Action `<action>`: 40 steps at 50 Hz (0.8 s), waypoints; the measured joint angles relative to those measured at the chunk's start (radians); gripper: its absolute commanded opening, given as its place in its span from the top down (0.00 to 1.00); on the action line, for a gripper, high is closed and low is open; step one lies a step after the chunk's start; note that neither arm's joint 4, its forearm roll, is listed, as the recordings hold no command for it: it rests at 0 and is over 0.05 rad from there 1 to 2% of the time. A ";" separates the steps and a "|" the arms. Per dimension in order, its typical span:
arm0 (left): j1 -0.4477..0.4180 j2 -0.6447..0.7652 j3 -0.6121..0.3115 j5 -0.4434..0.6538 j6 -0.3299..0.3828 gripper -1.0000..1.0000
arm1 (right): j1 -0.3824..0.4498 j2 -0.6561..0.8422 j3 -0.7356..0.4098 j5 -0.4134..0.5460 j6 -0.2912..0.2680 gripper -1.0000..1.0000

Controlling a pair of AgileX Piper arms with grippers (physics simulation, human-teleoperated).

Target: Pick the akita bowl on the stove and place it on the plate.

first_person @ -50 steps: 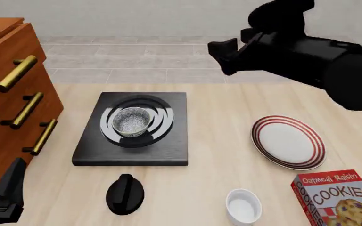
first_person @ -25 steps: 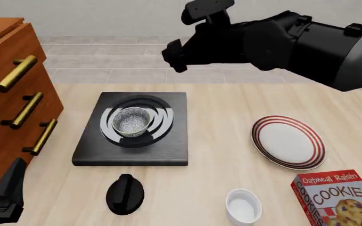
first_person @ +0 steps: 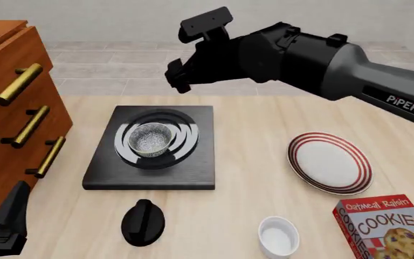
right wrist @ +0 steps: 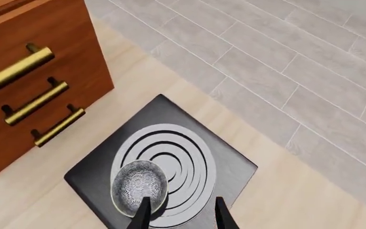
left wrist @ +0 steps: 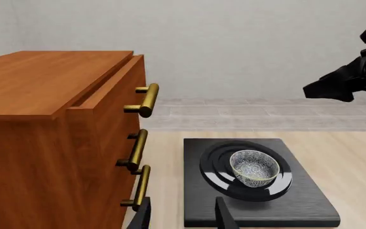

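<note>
The akita bowl [first_person: 150,138], speckled grey-white inside with a light rim, sits on the burner rings of the black stove [first_person: 192,167]. The red-ringed white plate [first_person: 329,163] lies to the right of the stove. My right gripper [first_person: 177,77] hovers high over the stove's far edge, well above the bowl. In the right wrist view its fingers stand open [right wrist: 181,217] with the bowl [right wrist: 138,186] just beyond them on the stove [right wrist: 228,167]. My left gripper [first_person: 6,221] is low at the near left, open [left wrist: 183,219], and its wrist view shows the bowl [left wrist: 254,167] ahead of it.
A wooden dresser [first_person: 13,118] with brass handles stands to the left of the stove. A black knob [first_person: 143,221], a white ramekin [first_person: 278,236] and a cookies box [first_person: 390,226] lie along the near side of the table.
The right arm has swung leftward from the back right to above the stove's far edge. The bowl, plate and left gripper have not moved.
</note>
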 measured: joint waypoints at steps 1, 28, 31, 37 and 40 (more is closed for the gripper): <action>0.000 0.000 0.000 0.000 0.000 0.00 | 0.001 0.006 -0.001 -0.001 0.002 0.00; 0.000 0.000 0.000 0.000 0.000 0.00 | 0.016 0.121 -0.040 -0.027 0.038 0.00; 0.000 0.000 0.000 0.000 0.000 0.00 | 0.016 0.132 -0.041 -0.034 0.044 0.00; 0.000 0.000 0.000 0.000 0.000 0.00 | 0.014 0.150 -0.047 -0.045 0.055 0.00; 0.000 0.000 0.000 0.000 0.000 0.00 | 0.013 0.160 -0.051 -0.049 0.059 0.00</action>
